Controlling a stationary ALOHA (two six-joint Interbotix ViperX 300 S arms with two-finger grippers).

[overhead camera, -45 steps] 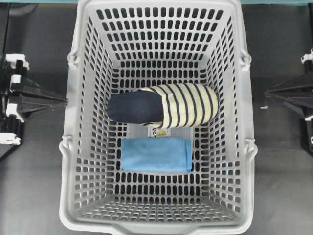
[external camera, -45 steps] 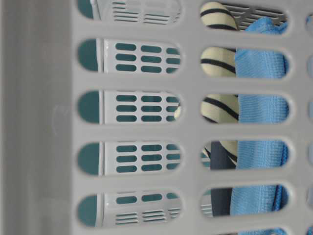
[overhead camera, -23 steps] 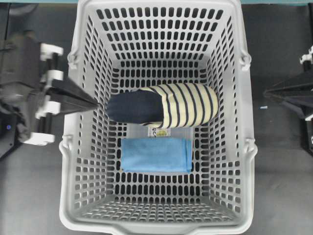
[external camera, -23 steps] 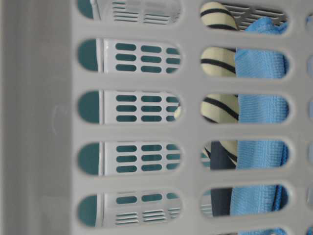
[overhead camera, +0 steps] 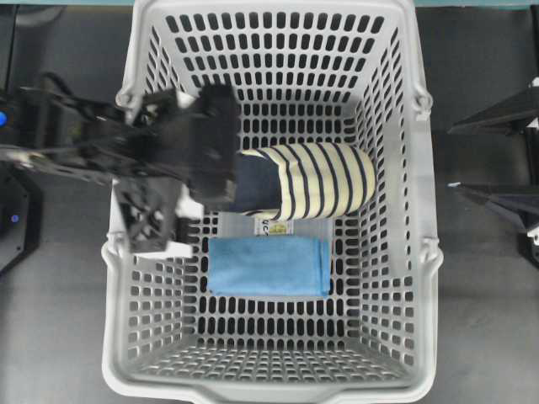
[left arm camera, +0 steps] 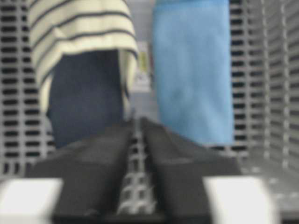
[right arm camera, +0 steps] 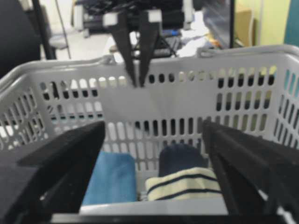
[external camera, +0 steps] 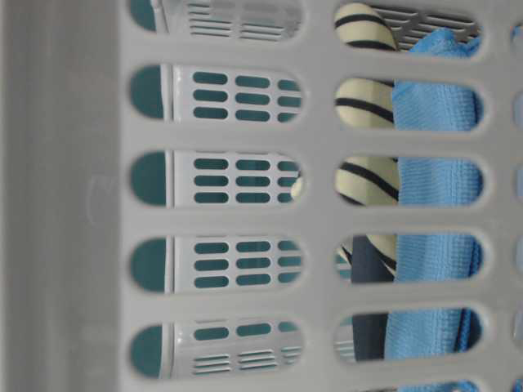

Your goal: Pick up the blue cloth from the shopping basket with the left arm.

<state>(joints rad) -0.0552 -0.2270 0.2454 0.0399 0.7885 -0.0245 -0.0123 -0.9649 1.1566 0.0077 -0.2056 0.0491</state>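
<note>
The blue cloth (overhead camera: 269, 266) lies flat on the floor of the grey shopping basket (overhead camera: 431, 168), just in front of a striped garment (overhead camera: 324, 181). My left arm (overhead camera: 202, 143) reaches over the basket's left wall and covers the garment's navy end; its fingertips are hidden there. In the left wrist view my left gripper (left arm camera: 138, 122) is shut and empty, high above the floor, with the cloth (left arm camera: 194, 70) ahead to its right. The right wrist view shows it (right arm camera: 135, 84) hanging at rim height over the far wall. My right gripper (overhead camera: 455, 160) is open outside the right wall.
The cream-and-navy garment (left arm camera: 86, 93) lies beside the cloth with a narrow strip of floor and a small label (overhead camera: 274, 227) between them. The slotted basket walls (external camera: 245, 220) stand tall on all sides. Dark table lies outside the basket.
My left arm has swung from outside the left wall over it into the basket, tipping its gripper downward. My right gripper has opened. Cloth and garment have not moved.
</note>
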